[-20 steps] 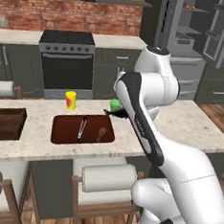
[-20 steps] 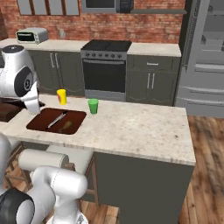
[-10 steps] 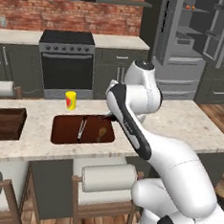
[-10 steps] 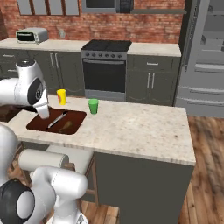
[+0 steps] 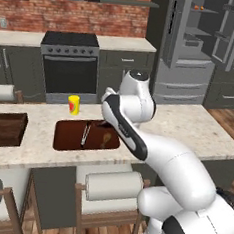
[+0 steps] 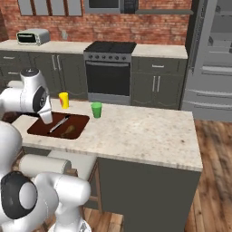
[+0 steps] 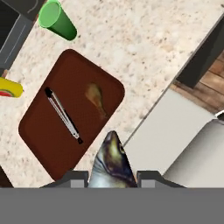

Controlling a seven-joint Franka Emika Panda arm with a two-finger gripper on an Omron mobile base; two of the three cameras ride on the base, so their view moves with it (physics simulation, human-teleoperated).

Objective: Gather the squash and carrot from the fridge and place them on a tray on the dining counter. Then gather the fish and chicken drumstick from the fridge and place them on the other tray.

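In the hand view my gripper (image 7: 112, 178) is shut on the fish (image 7: 111, 162), whose mottled grey-brown body sticks out between the fingers (image 7: 75, 177). Below it a brown tray (image 7: 48, 140) lies on the speckled dining counter (image 7: 144, 48). On that tray rest the chicken drumstick (image 7: 97, 99) and a pair of metal tongs (image 7: 63, 116). The base views show the same tray (image 5: 65, 140) (image 6: 41, 129) with the drumstick (image 5: 106, 137) (image 6: 69, 131), and my hand (image 6: 45, 116) hangs over its near edge. A second, darker tray (image 5: 7, 129) sits further left.
A green cup (image 7: 57, 20) (image 6: 96, 109) and a yellow container (image 5: 73, 104) (image 6: 64, 100) stand beyond the tray. White-cushioned stools (image 5: 114, 185) line the counter's near side. The fridge (image 5: 195, 45) with open doors and the stove (image 5: 71, 65) are across the aisle.
The arm has swung down and across the counter, bringing the hand with the fish over the brown tray. Nothing on the counter has moved.
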